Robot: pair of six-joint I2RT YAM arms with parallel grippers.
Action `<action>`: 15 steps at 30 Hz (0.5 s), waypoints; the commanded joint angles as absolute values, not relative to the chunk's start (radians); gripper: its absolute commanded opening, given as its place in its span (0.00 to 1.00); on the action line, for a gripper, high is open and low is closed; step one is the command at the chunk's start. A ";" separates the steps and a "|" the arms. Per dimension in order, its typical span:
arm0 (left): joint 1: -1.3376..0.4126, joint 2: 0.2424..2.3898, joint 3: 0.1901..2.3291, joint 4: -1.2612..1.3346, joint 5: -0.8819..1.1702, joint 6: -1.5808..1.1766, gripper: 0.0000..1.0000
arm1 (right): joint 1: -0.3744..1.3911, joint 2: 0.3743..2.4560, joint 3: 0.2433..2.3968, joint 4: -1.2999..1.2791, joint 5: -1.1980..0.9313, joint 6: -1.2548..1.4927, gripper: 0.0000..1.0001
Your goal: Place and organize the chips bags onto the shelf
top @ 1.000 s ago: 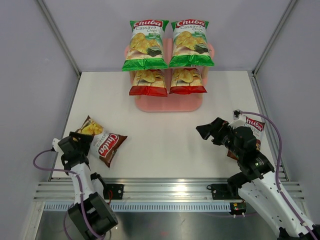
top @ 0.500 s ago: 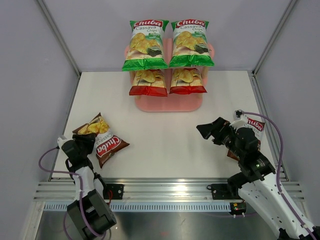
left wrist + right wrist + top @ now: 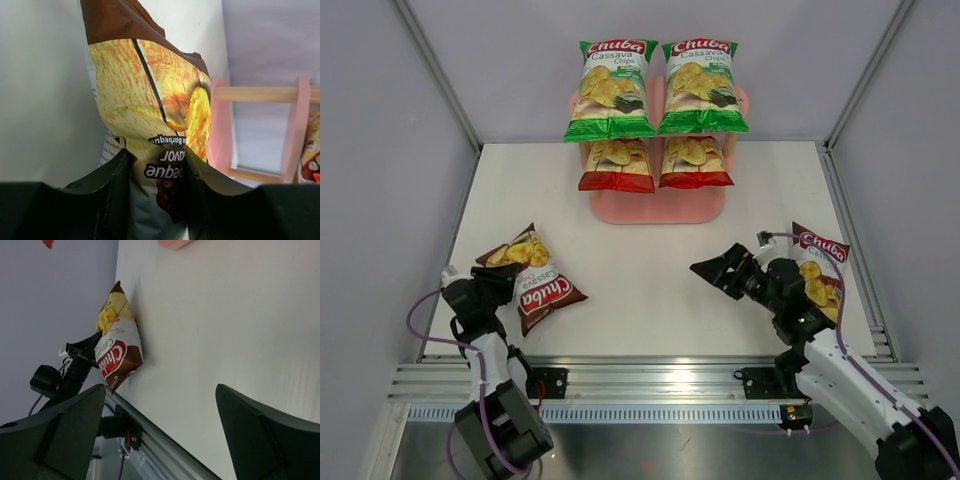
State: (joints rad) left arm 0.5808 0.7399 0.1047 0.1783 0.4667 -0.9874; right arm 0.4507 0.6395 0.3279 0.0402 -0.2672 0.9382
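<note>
Left claw grips the glossy dark-brown chips bag by the middle of its left side, lower left on the white surface.
Right claw gapes wide, its arm hiding part of the second brown bag at the right edge. Green bags cover the red bags' tops on the pink three-tier shelf, close together.
</note>
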 commanded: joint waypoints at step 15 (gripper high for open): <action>0.568 0.528 0.144 0.094 0.771 -1.268 0.20 | 0.962 1.409 0.348 1.109 -0.068 1.126 0.99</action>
State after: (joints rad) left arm 0.5701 0.5484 0.1005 0.0719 0.6537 -1.1831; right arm 0.9081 1.3327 0.2878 0.8585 -0.1955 1.1145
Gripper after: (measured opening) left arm 0.386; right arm 0.993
